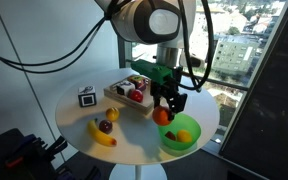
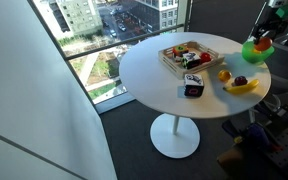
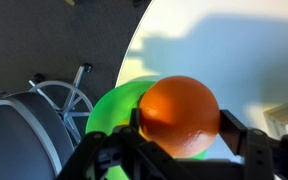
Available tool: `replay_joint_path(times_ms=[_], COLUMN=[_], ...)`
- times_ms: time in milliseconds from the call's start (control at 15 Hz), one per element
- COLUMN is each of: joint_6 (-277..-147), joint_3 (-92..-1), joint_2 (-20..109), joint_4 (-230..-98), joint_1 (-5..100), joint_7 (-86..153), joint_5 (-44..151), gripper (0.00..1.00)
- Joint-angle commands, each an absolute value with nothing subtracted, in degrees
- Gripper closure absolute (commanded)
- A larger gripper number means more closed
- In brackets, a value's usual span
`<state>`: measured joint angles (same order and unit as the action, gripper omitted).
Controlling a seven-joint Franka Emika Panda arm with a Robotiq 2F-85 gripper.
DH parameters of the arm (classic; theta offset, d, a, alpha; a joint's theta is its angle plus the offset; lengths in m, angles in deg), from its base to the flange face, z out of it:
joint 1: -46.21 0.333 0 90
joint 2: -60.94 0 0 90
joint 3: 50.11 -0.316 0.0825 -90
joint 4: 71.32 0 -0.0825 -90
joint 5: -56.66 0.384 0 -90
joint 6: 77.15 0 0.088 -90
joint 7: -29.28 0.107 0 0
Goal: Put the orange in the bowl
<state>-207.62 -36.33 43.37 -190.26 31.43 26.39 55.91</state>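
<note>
Gripper (image 1: 165, 106) clenched on the orange (image 3: 179, 114). Fingers (image 3: 238, 131) press on opposite sides, spread only as wide as the fruit. The orange is off the table (image 1: 79, 125), sitting between the fingertips and hanging just above the green bowl (image 1: 180, 136), roughly over its rim. The bowl sits close to the table's edge, away from the window.

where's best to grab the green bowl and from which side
Pinch the rim of the bowl from straight above, one finger inside, one outside: it sits upright, open side up. Keep off the yellow fruit inside. The gripper must first release the orange.
</note>
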Motion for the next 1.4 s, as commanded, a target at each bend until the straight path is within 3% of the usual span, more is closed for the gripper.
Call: replay_joint_path(times_ms=[0,1067,1133,1333], joint_6=[-206.1,-208.8,-208.7,-208.5], joint_3=[-36.1,-36.1,-36.1,-36.3], joint_2=[41.3,37.5,37.5,37.6], joint_4=[-187.0,-186.0,-186.0,-186.1], joint_1=[30.5,30.4,30.4,30.3], joint_7=[27.8,29.8,29.8,29.5], joint_5=[56.7,56.2,56.2,56.3], gripper=[0.47,0.47,0.06,0.00])
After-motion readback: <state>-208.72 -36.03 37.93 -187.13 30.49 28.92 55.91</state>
